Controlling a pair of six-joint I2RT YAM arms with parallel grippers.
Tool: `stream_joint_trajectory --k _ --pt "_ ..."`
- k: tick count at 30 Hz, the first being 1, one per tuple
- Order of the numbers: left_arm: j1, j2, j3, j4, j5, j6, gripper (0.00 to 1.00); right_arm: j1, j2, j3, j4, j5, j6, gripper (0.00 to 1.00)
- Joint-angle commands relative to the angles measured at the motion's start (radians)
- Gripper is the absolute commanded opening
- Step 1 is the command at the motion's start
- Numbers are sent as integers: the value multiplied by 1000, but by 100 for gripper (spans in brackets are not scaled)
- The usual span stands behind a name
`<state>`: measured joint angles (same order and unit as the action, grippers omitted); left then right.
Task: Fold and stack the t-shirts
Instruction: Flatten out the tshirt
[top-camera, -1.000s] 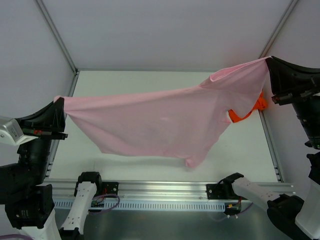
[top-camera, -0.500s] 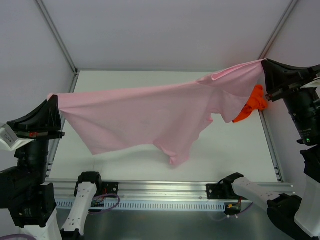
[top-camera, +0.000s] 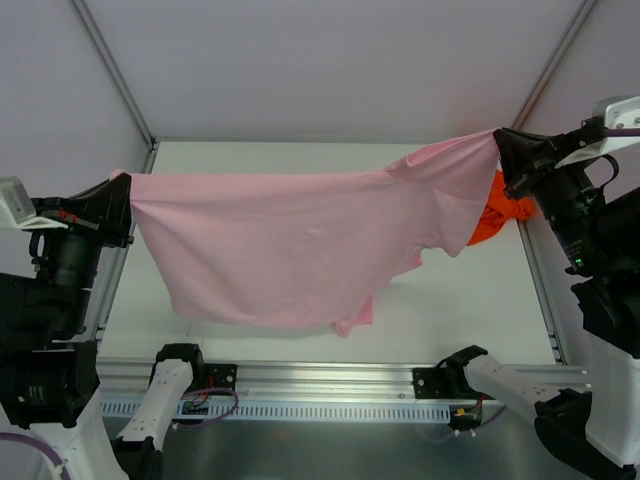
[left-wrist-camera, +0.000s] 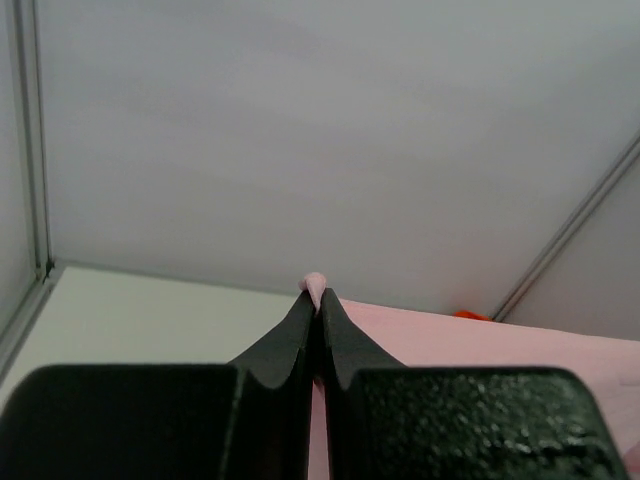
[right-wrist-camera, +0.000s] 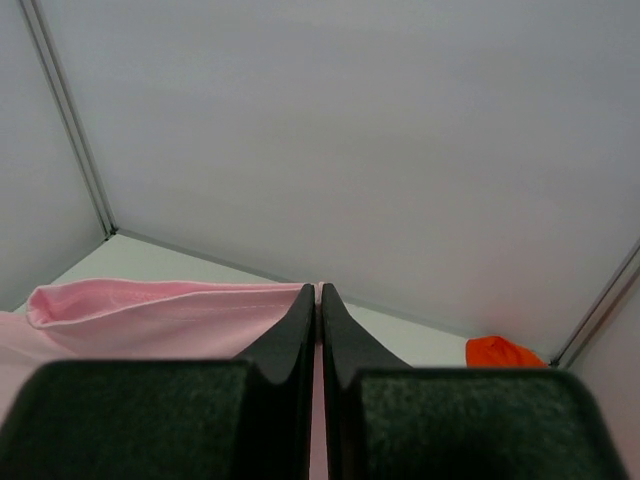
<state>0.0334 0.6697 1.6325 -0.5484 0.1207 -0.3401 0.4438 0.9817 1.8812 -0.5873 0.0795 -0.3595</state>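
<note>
Pulled squarer over the white table, the soft light pink cloth t-shirt hangs spread, left gripper and right gripper each pinching a corner; lowering seems next.

It looked like a robotics lab test cell. A white table sat boxed in by plain grey panels joined with thin metal struts. An aluminium rail ran along the near edge, above a slotted strip with loose wires beside it. Two black robot arms, left and right, rose from that edge and held a pink shirt stretched between them. Both wrist views showed the same bare panels and struts.
</note>
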Motion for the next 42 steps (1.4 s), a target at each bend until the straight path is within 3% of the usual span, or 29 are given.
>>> stream_joint_trajectory --k 1,9,14,21,26,33,39,42 --pt "3 37 -42 -102 -47 -53 0 3 20 -33 63 17 22 1" --pt "2 36 -161 -209 -96 -86 0 1 46 -116 132 32 16 1" --pt "3 62 -195 -194 -44 -76 0 3 72 -148 175 9 17 1" --pt "2 93 -106 -111 40 22 0 1 123 -65 190 -3 16 1" --pt "3 189 48 -201 40 33 0 1 183 111 22 23 45 1" --pt "2 232 110 -281 10 30 0 3 195 95 -132 88 93 1" --pt "2 232 219 -353 37 41 0 1 166 99 -157 31 114 1" --pt "3 214 297 -402 45 44 0 3 144 180 -198 -1 100 1"
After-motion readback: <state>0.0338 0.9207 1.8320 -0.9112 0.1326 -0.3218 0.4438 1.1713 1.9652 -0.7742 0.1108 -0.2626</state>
